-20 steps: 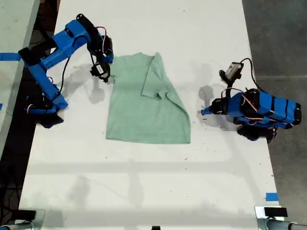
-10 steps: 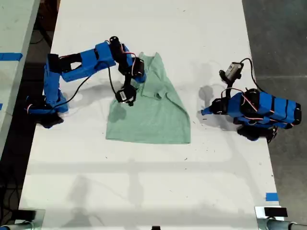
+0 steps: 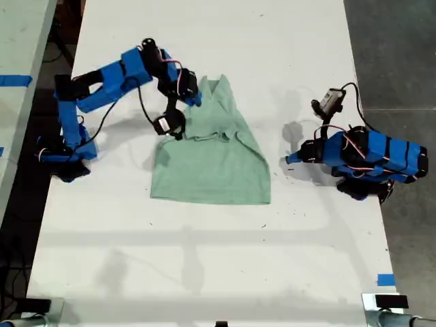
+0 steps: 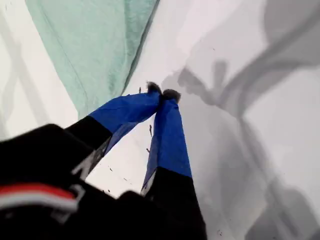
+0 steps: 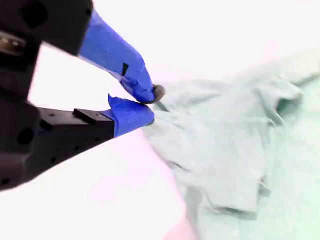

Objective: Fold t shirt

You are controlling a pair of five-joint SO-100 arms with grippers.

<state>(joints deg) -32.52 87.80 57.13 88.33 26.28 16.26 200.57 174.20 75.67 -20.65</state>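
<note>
Across the middle of the tabletop [image 3: 204,259], in the exterior view, the t shirt [image 3: 211,167] lies mostly flat, somewhat nearer the edge at that view's top. Its upper part is already bunched and doubled over the body. My second hand [image 3: 195,101] reaches in from the edge at the view's left and sits on that upper part of the cloth. My first hand [image 3: 289,160] rests low on bare tabletop, just beside the shirt's hem side at the view's right, with its arm tucked back toward that edge. A strip of blue tape [image 3: 385,279] marks the corner at the view's lower right, well clear of everything.

From the first wrist view, my first hand [image 4: 162,94] is pressed together with nothing between the tips, and only the t shirt's [image 4: 95,45] edge shows beyond it.

From the second wrist view, my second hand [image 5: 149,105] is empty above a rumpled fold of the t shirt [image 5: 235,150], with wrinkles beyond the tips.

I judge this to be a side fold just finished. The next move calls for drawing my empty second hand back to the left, off the shirt. Nothing blocks the path, though the slack bunched by the sleeve could crease.
</note>
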